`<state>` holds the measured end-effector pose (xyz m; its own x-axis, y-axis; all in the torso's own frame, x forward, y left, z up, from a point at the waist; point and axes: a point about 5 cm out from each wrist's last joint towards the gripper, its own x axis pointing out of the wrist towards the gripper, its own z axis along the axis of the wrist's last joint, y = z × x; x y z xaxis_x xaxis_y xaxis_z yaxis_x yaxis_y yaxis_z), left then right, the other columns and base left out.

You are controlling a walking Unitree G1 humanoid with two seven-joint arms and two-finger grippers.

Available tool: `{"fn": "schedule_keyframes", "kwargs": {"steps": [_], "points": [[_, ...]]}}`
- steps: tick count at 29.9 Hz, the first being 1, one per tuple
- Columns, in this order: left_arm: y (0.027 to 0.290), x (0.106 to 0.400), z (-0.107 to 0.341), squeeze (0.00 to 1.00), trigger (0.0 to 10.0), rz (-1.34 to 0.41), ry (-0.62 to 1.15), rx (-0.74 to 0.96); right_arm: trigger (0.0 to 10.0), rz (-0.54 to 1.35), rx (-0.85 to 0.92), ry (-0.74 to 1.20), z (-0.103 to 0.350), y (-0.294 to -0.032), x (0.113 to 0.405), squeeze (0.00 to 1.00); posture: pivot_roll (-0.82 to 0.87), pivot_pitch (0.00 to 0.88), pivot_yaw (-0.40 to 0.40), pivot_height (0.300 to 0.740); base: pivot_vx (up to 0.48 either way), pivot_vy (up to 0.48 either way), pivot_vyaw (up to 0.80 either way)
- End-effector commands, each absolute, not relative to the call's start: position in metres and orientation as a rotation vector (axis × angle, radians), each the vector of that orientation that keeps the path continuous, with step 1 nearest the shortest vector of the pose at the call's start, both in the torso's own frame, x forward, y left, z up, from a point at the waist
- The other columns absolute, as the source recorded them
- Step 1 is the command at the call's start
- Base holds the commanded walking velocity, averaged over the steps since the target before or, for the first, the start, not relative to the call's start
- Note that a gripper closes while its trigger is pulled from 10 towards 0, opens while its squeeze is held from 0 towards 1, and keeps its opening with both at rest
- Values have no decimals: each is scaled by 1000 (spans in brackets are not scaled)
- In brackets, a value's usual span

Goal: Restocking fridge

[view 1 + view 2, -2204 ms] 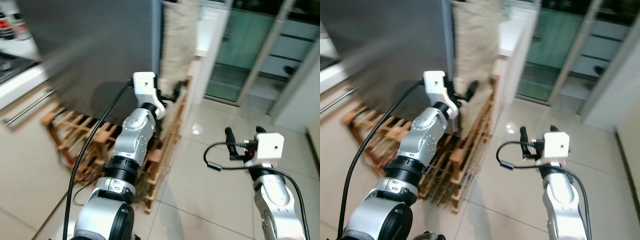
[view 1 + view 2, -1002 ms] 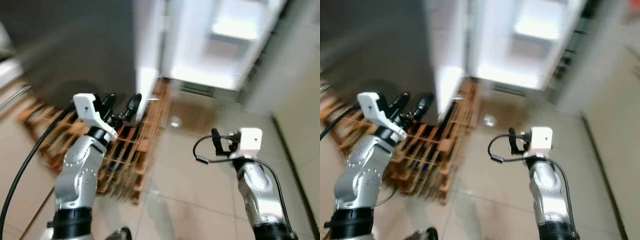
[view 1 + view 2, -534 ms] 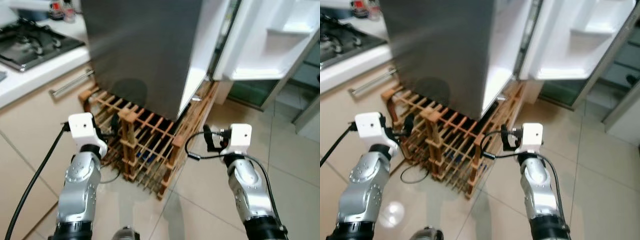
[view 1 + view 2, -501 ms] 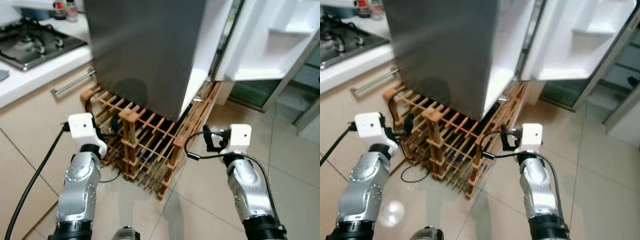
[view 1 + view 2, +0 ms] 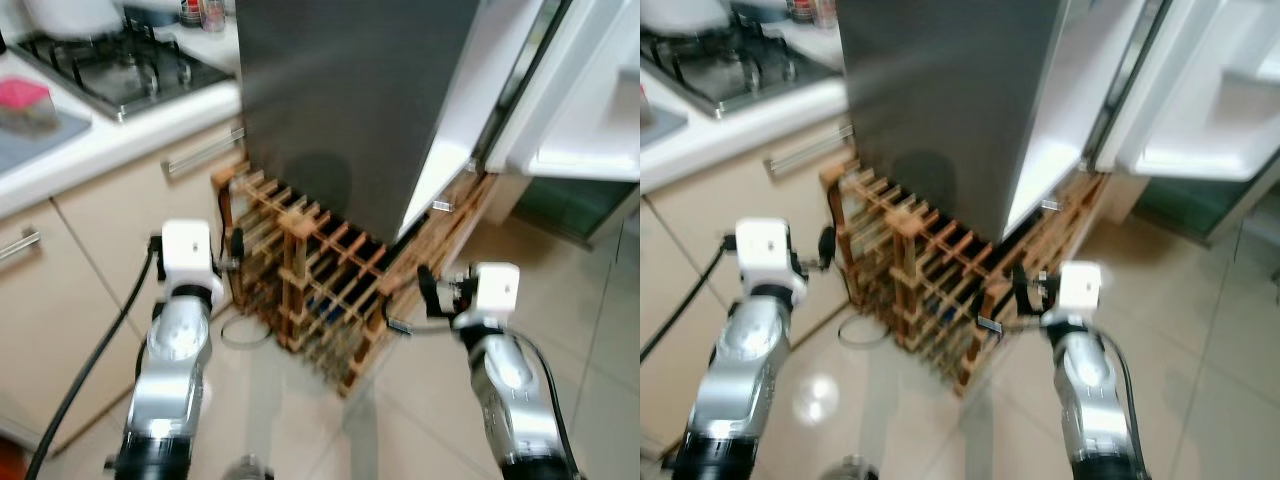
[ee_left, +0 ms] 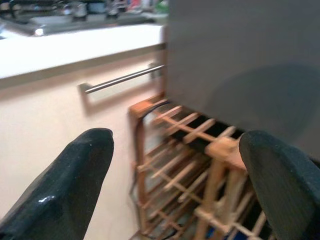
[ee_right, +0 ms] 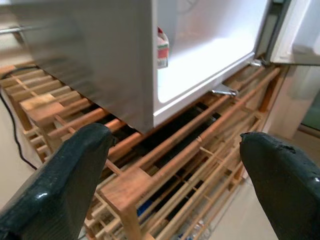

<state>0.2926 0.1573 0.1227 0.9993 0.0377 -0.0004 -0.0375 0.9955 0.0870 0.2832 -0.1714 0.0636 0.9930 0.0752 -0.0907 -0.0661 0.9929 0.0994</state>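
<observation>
Standing on a wooden wine rack (image 5: 320, 290), the grey fridge (image 5: 350, 100) occupies the centre of the head views, with its white door (image 5: 590, 110) swung open toward the robot's right. Through the opening, the right wrist view shows the bright white interior and one small container with a red-and-green label (image 7: 162, 49) on the fridge floor, close behind the side wall; what it holds cannot be read.

The left gripper (image 6: 175, 190) is raised in front of the rack's left end, beside the cream cabinet (image 5: 90, 230). Its two black fingers (image 6: 75, 175) stand wide apart with nothing between them. A metal drawer handle (image 6: 122, 80) on the cabinet lies just beyond them.

The right gripper (image 7: 175, 185) is raised in front of the rack's right end, below the open fridge compartment. Its fingers (image 7: 65, 170) are likewise spread wide and carry nothing.

A white countertop (image 5: 100, 140) with a gas hob (image 5: 120, 65) runs along the robot's left, up to the fridge side. The floor (image 5: 590, 330) is pale glossy tile. The head views are slightly blurred.
</observation>
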Motion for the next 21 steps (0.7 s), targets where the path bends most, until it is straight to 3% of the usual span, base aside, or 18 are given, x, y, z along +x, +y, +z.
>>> {"fn": "schedule_keyframes", "kwargs": {"steps": [1,12,16,21], "points": [[151,295,135,0,10000,15,-58,92,10000,74,90,63,70,-170,290,0,-14,0,-51,740,240,-412,475],[151,302,135,0,10000,46,-57,42,10000,69,67,54,76,-184,298,0,-9,0,-75,740,59,-63,467],[146,305,135,0,10000,29,-64,54,10000,83,78,42,77,-180,299,0,-19,0,-69,740,0,0,467],[143,304,134,0,10000,-14,-66,45,10000,221,122,24,78,-157,291,0,-29,0,-54,740,0,0,514]]}}
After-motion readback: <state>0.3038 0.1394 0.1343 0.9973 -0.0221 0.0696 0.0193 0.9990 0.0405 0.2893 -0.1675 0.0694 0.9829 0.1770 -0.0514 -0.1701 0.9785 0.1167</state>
